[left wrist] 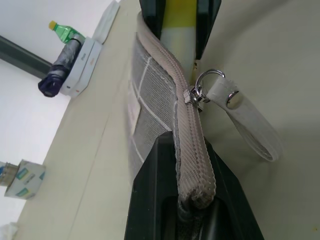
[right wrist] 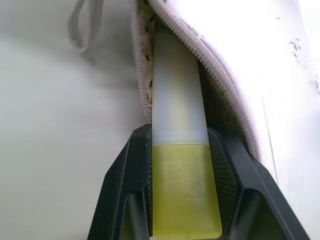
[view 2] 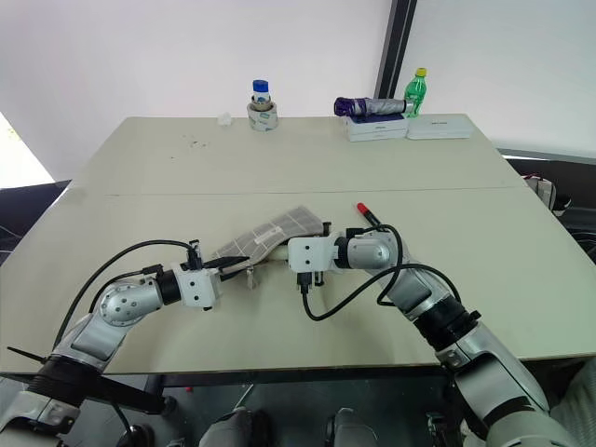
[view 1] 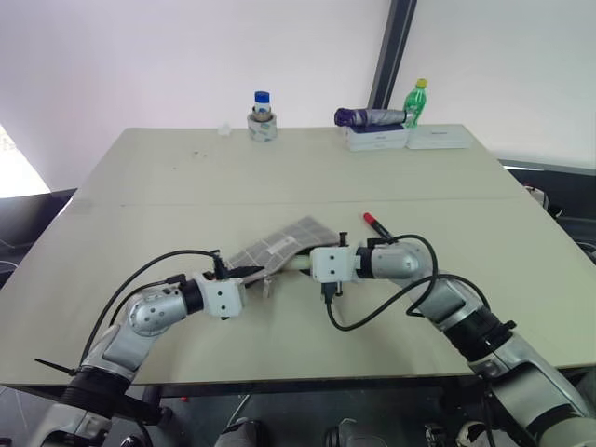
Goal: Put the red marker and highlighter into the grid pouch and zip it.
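The grid pouch (view 1: pixel 284 244) lies mid-table, its near end lifted. My left gripper (left wrist: pixel 192 200) is shut on the zipper edge at that end, just short of the zipper pull (left wrist: pixel 194 95) and its white strap (left wrist: pixel 250 125). My right gripper (right wrist: pixel 180 134) is shut on the highlighter (right wrist: pixel 182 190), holding its yellow body. The pale cap (right wrist: pixel 177 85) pokes into the pouch's open mouth (right wrist: pixel 150 65). The two grippers face each other across the opening, with the right gripper's fingers (left wrist: pixel 207 20) straddling the highlighter (left wrist: pixel 180 20). The red marker (view 1: pixel 375 223) lies on the table just right of the pouch, untouched.
At the table's far edge stand a tape roll with a small bottle (view 1: pixel 262 123), a folded umbrella (view 1: pixel 371 117) on white boxes (view 1: pixel 377 138), and a green bottle (view 1: pixel 416 101). Black cables loop off both wrists near the table's front edge (view 1: pixel 279 382).
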